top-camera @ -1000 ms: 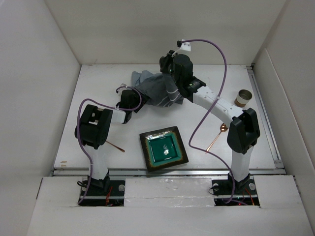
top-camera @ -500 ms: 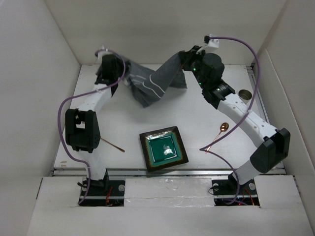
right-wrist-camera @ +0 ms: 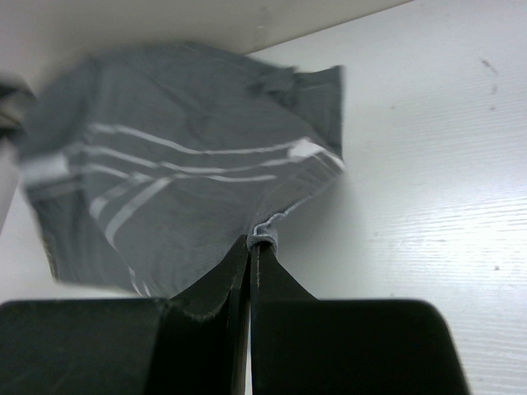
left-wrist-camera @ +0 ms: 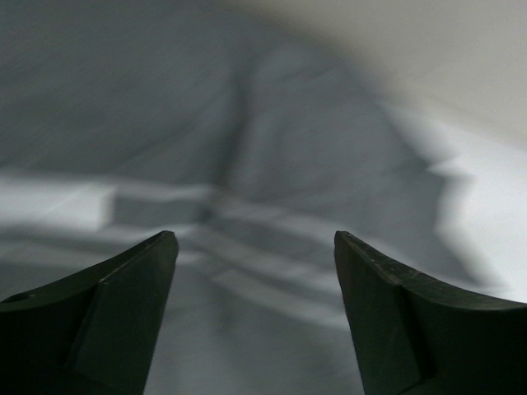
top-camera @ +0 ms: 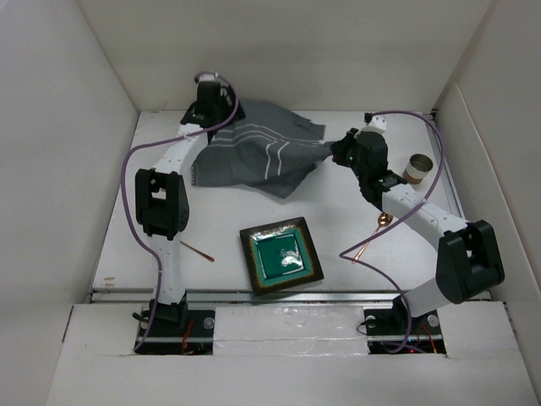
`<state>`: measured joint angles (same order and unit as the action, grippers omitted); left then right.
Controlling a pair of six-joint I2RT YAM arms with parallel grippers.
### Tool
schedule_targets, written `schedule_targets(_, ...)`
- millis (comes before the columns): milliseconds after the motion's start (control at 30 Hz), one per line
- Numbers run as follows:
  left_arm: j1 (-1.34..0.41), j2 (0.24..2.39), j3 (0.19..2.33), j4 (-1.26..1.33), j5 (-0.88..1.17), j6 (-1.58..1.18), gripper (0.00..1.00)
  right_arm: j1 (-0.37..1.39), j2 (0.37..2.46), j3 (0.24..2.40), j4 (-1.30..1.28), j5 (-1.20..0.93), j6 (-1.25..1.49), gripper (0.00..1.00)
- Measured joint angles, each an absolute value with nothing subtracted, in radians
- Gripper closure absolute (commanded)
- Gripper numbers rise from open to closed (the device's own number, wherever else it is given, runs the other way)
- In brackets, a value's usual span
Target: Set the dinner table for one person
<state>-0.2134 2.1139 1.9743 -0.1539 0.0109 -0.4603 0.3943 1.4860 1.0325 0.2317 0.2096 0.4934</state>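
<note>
The grey cloth mat (top-camera: 254, 152) with white stripes lies partly spread at the back of the white dinner table (top-camera: 169, 254). My right gripper (top-camera: 332, 152) is shut on the mat's right edge (right-wrist-camera: 265, 232) and holds it high over the table. My left gripper (top-camera: 210, 125) is open over the mat's back left part; in its wrist view the fingers (left-wrist-camera: 123, 304) stand wide apart with blurred striped cloth (left-wrist-camera: 247, 164) below and nothing between them. A square green plate (top-camera: 281, 256) with a brown rim sits at the front middle.
A copper spoon (top-camera: 372, 237) lies right of the plate. A thin copper utensil (top-camera: 196, 251) lies left of it. A small metal cup (top-camera: 417, 167) stands at the right, close to my right arm. White wall panels border the table on three sides.
Both arms have pulled the mat out from a bunched, lifted shape into a flatter spread. The left gripper has let go and moved toward the back over the cloth. The right gripper came down and forward.
</note>
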Motion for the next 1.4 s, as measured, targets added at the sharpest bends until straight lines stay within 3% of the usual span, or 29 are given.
schedule_targets(100, -0.192, 2.095, 1.699, -0.149, -0.033, -0.482, 0.35, 0.355, 1.494, 1.038, 0.232, 0.204, 0.495, 1.00)
schedule_targets(133, -0.187, 2.077, 1.618, -0.167, -0.070, -0.503, 0.50, 0.346, 1.495, 1.047, 0.231, 0.202, 0.495, 1.00)
schedule_targets(200, -0.173, 2.017, 1.484, -0.138, -0.090, -0.525, 0.56, 0.333, 1.504, 1.076, 0.230, 0.198, 0.495, 1.00)
schedule_targets(433, -0.162, 1.448, 0.965, 0.130, -0.172, -0.685, 0.53, 0.305, 1.546, 1.122, 0.243, 0.138, 0.498, 1.00)
schedule_targets(567, -0.162, 1.403, 0.838, 0.293, -0.121, -0.774, 0.52, 0.289, 1.551, 1.111, 0.250, 0.097, 0.506, 1.00)
schedule_targets(800, -0.162, 1.593, 0.759, 0.223, -0.097, -0.912, 0.51, 0.273, 1.531, 1.091, 0.263, 0.059, 0.518, 1.00)
schedule_targets(1133, -0.162, 1.647, 0.770, 0.242, -0.129, -1.043, 0.56, 0.261, 1.476, 1.071, 0.271, 0.033, 0.525, 1.00)
schedule_targets(1367, -0.168, 1.703, 0.819, 0.251, -0.139, -1.066, 0.69, 0.255, 1.470, 1.063, 0.273, 0.027, 0.530, 1.00)
schedule_targets(1400, -0.169, 1.708, 0.823, 0.251, -0.141, -1.065, 0.80, 0.255, 1.470, 1.063, 0.273, 0.025, 0.531, 1.00)
